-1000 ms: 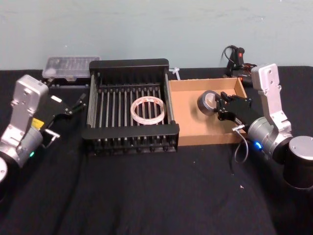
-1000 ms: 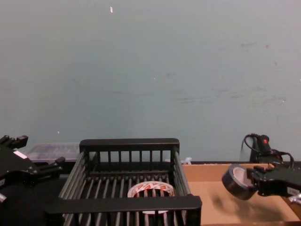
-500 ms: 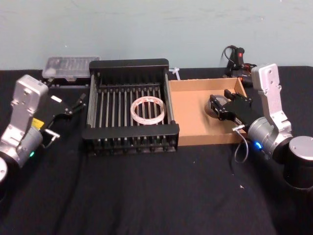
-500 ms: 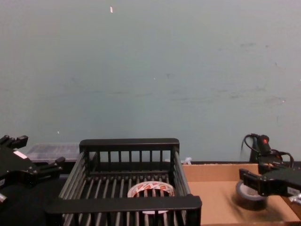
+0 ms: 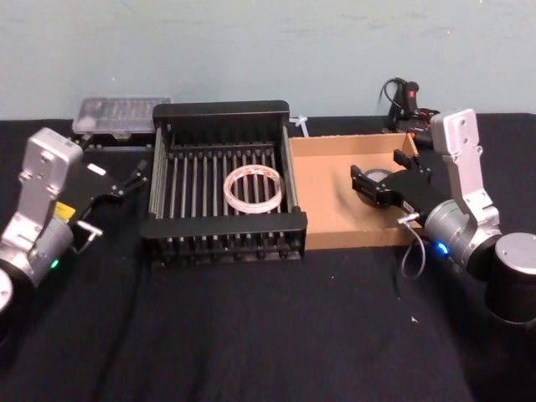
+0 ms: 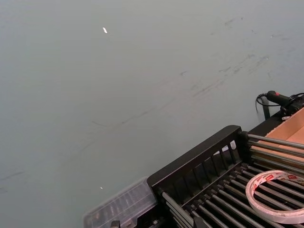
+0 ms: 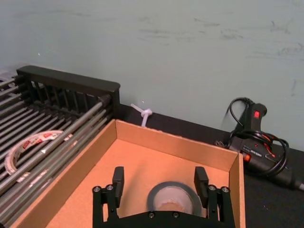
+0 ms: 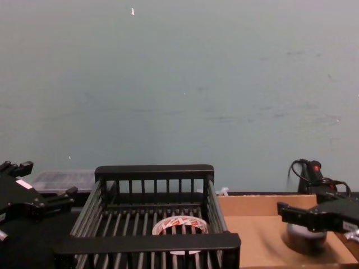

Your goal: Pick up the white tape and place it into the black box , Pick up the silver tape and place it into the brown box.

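The white tape (image 5: 252,188) with red print lies flat on the slats of the black box (image 5: 222,109), and also shows in the left wrist view (image 6: 278,194). On the floor of the brown box (image 5: 327,188), right of its middle, the silver tape (image 7: 173,195) lies flat. My right gripper (image 7: 159,180) hovers just above it, open, its fingers (image 7: 118,178) standing either side of the roll and clear of it. From the chest the silver tape (image 8: 305,235) sits below that gripper (image 8: 314,216). My left gripper (image 5: 126,180) rests open, left of the black box.
A clear plastic parts case (image 5: 121,113) lies behind the black box's left corner. A glue gun (image 7: 256,142) with coiled cable lies behind the brown box. A white zip tie (image 5: 300,124) sits between the boxes at the back. Black cloth covers the table's front.
My right gripper has opened and let go of the silver tape. The roll dropped from upright in the fingers to flat on the brown box's floor. The left arm stayed still.
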`<state>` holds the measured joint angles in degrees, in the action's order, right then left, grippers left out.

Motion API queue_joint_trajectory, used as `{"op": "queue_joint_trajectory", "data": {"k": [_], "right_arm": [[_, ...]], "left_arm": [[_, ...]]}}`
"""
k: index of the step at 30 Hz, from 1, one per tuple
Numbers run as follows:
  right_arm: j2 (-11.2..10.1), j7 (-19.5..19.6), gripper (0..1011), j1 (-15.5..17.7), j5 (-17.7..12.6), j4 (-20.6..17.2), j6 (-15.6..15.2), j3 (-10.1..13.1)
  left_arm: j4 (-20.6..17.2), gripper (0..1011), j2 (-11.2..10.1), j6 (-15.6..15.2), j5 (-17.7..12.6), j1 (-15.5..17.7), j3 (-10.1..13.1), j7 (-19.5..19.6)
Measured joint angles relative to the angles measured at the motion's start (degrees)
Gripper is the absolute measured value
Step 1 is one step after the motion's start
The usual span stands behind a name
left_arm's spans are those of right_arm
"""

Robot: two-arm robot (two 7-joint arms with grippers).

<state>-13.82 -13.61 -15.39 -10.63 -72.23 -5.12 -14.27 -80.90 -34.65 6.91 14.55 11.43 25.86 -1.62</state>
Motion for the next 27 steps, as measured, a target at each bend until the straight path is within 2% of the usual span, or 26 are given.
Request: {"op": "queue_joint_trajectory", "data": {"k": [4,16,27], "right_arm": [[0.1,0.0,1002,0.9,0.1,-1.3,0.1,0.5],[0.1,0.1,1002,4.3,-0.1,-6.2,0.0,1.8],[-0.8,0.1,1002,8.9,0.8,-11.6,2.8,2.5]], "left_arm": [[0.0,1001,0.0,0.0,0.0,0.0,0.0,0.0],[0.0,1001,0.0,0.0,0.0,0.0,0.0,0.0],[0.0,1001,0.0,0.0,0.0,0.0,0.0,0.0]]}}
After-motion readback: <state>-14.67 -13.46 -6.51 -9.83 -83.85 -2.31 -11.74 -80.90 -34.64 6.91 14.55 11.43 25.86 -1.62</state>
